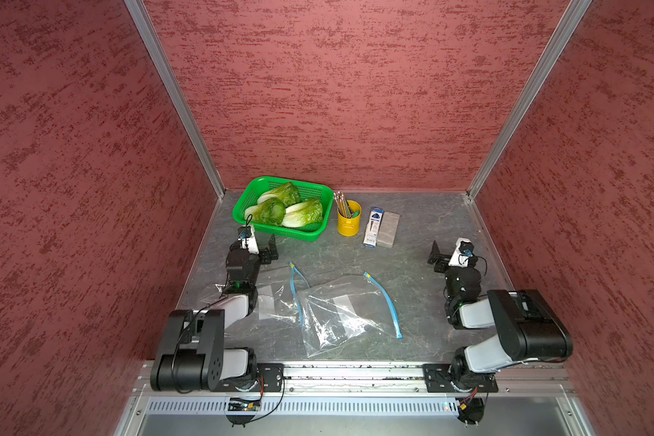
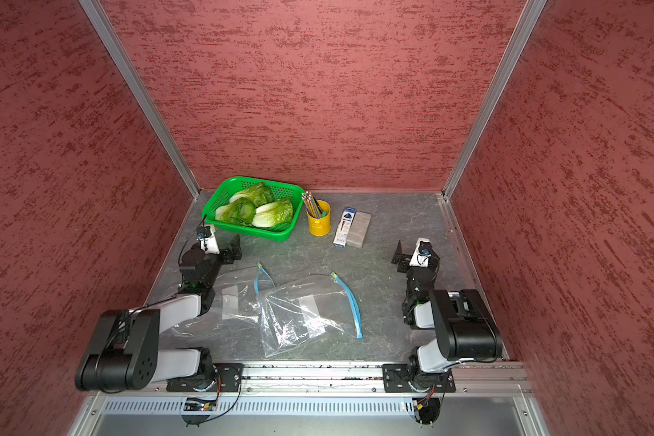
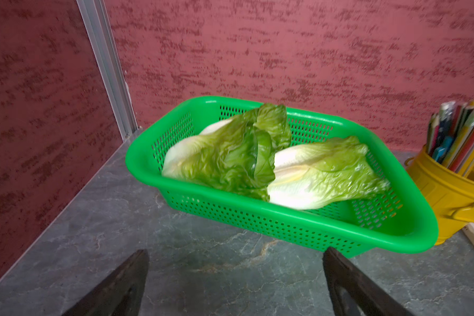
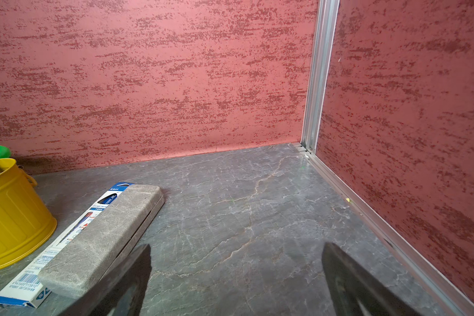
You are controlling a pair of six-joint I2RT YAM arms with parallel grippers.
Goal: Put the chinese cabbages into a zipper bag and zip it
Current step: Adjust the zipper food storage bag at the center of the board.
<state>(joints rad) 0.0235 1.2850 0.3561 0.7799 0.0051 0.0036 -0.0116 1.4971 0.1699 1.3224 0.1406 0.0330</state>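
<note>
At the table's far end, top views, chinese cabbages [image 1: 304, 213]: I count three heads packed together in the green basket [image 1: 297, 237], by the corner on the left arm's side; none is in a bag.
Bags: two clear ones with blue zip strips lie flat on the table [image 1: 423, 234]. The middle zipper bag [image 1: 340, 313] is mid-table and the second zipper bag [image 1: 276, 298] is partly under the left arm. Their edges meet or overlap, I can't tell which.
Left gripper [image 1: 260, 243]: just short of the basket's near side, jaws spread, nothing in them.
Right gripper [image 1: 447, 250]: well apart on the opposite side, over bare table, spread wide and empty.
Clutter: yellow bucket [image 1: 349, 222] of pencils just beside the basket; pen box [image 1: 372, 226] and grey case [image 1: 389, 229] lie side by side, touching.
Left wrist, cabbages: I see two heads clearly [image 3: 225, 153] [image 3: 320, 172], the third mostly hidden behind them, all inside the basket [image 3: 285, 219].
Left wrist, fingers [image 3: 115, 287]: wide apart with bare table between them; one tip sits close to the basket wall, touch unclear.
Right wrist, fingers [image 4: 126, 279]: wide apart, only table [image 4: 244, 208] between them.
Right wrist, side: grey case [image 4: 101, 240] lies against the pen box [image 4: 19, 290], bucket [image 4: 11, 219] at the edge.
</note>
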